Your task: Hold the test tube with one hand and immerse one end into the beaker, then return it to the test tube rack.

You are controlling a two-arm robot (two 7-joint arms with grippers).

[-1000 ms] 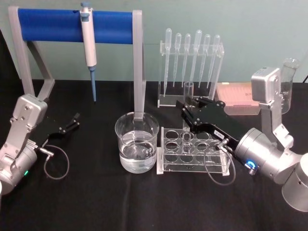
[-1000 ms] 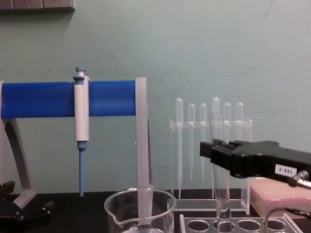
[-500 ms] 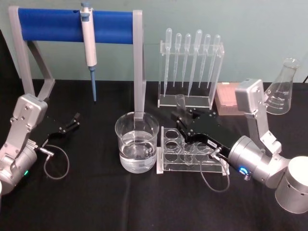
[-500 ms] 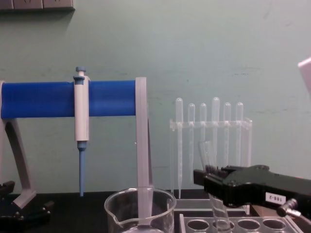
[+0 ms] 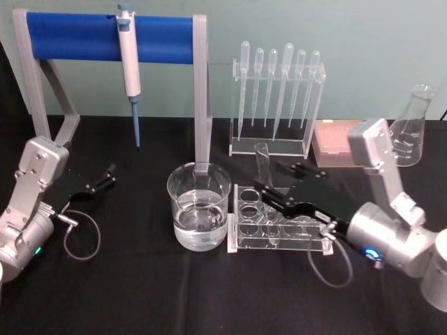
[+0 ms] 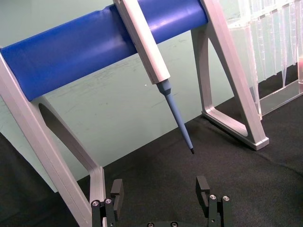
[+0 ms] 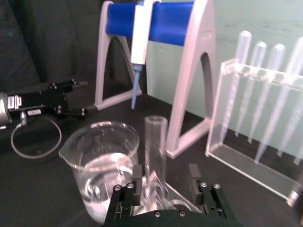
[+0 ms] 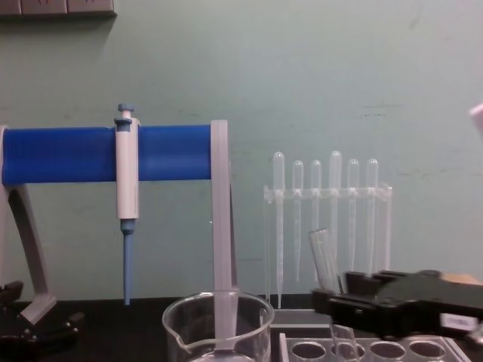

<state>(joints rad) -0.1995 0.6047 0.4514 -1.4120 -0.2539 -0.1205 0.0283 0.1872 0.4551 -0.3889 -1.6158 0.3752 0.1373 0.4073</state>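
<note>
The test tube (image 5: 263,162) stands tilted in a front hole of the clear rack (image 5: 241,241), its open rim up. My right gripper (image 5: 277,180) is low over the rack and open. In the right wrist view the test tube (image 7: 155,142) rises between the spread fingers (image 7: 193,174) of that gripper (image 7: 164,174), nearer one of them. The chest view shows the test tube (image 8: 324,260) leaning above the black right gripper (image 8: 330,302). The beaker (image 5: 199,208), partly filled with water, stands just left of the rack. My left gripper (image 5: 107,175) rests open at the far left.
A grey stand with a blue bar (image 5: 105,36) holds a pipettor (image 5: 128,56) behind the beaker. A clear holder of thin pipettes (image 5: 276,98) stands behind the rack. A pink tip box (image 5: 335,139) and a conical flask (image 5: 408,129) sit at the back right.
My right gripper came down with the test tube, set it into the rack, and opened. The tube now leans free. The left arm has not moved.
</note>
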